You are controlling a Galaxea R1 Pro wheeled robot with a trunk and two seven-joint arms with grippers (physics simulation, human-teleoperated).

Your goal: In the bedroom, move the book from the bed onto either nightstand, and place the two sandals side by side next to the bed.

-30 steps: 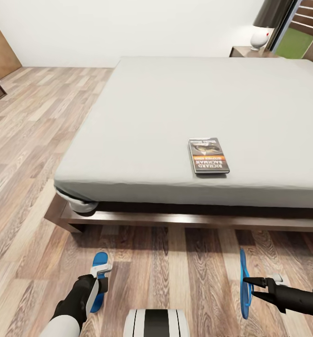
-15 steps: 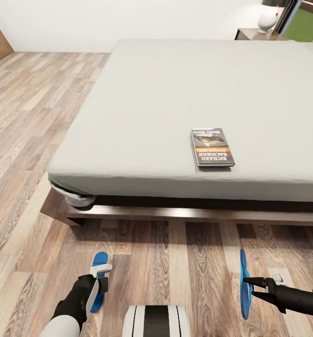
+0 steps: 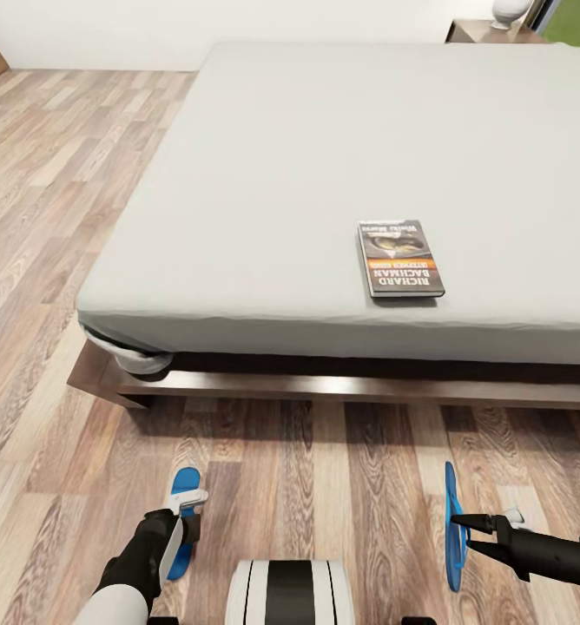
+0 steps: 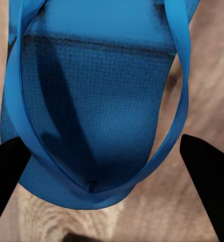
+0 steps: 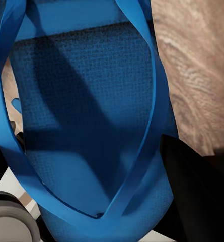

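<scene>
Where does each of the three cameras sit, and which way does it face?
Head: looks forward and down over both arms at the pale grey bed, grey-black paperback book, left gripper and right gripper.
Left wrist: looks along black fingers at a bright blue flip-flop sandal.
Right wrist: the other blue sandal.
Shared: sandals, plank floor.

This is a bedroom in a home. A large low bed (image 3: 368, 174) with a plain pale grey mattress on a dark brown wooden frame takes up most of the head view. The floor (image 3: 56, 217) is light-brown wood planks, and a white wall (image 3: 108, 30) runs behind the bed. At the far corner of the bed stands a small dark bedside cabinet (image 3: 477, 32) with a white rounded object on top of it.
</scene>
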